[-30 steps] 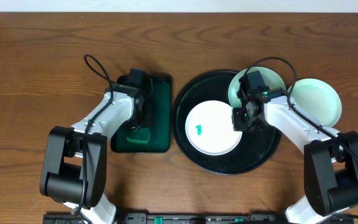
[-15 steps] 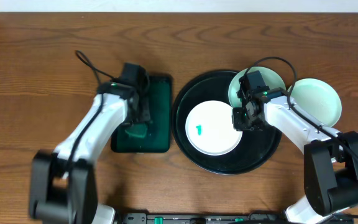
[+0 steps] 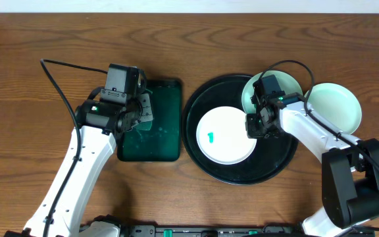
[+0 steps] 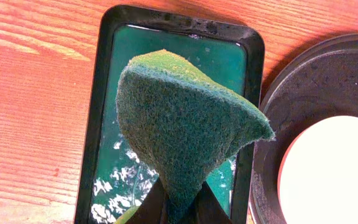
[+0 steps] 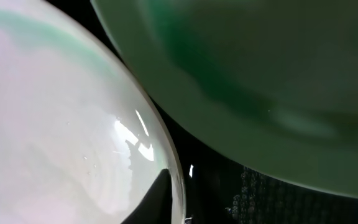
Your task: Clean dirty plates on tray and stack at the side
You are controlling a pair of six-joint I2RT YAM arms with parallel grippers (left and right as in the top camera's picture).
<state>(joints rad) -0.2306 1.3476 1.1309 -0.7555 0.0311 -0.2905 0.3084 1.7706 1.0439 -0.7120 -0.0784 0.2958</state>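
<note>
Fetching step: rough green scouring pad pinched in left jaws, left of large round black tray. Right jaws barely open. Next, likely: scrub smeared small white plate inside.

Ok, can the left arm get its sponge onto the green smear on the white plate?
Probably yes. The smear lies bare on the left half of the white plate, nearest the left arm and its sponge. The right arm has its jaws at the plate's right edge, clear of it.
</note>
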